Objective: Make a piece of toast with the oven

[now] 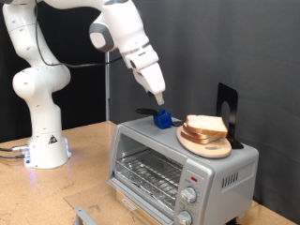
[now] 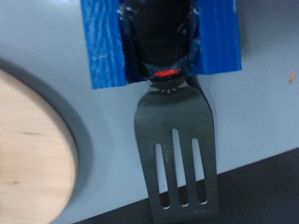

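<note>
Now hand (image 1: 160,97) hovers above oven (image 1: 178,167), toast (image 1: 205,126) just beside.

Oven (image 1: 178,169): small silver-grey box, glass door open, wire rack visible inside, two round knobs w/ red light at front, exterior view's right. Toast (image 1: 207,126): pale stacked slices, tan crust, atop oven, lying slightly tilted.

Your white Franka arm (image 1: 56,56) rises from its base at the exterior view's left, arches over, and slopes down toward the right. Its gripper (image 1: 159,97) points downward, fingertips close together, wrist tilted.
</note>
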You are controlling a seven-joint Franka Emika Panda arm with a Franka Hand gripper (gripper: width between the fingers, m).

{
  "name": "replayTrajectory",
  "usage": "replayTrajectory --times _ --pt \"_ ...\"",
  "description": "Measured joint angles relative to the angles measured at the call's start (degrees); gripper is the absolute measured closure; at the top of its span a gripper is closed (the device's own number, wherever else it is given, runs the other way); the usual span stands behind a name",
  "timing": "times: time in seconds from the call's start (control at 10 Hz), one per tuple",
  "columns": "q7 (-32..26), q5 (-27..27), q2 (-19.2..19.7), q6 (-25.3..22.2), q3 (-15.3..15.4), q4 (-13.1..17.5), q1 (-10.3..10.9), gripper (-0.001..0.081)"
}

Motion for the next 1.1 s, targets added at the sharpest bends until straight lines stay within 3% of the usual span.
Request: replayTrajectory --times 0.3,1.1 --pt "-4.9 4.7 2.2 3.5 -0.3 -0.8 1.5 0.0124" --pt "-6.0 6.8 5.6 5.5 0.0 -1.5 2.4 0.0124"
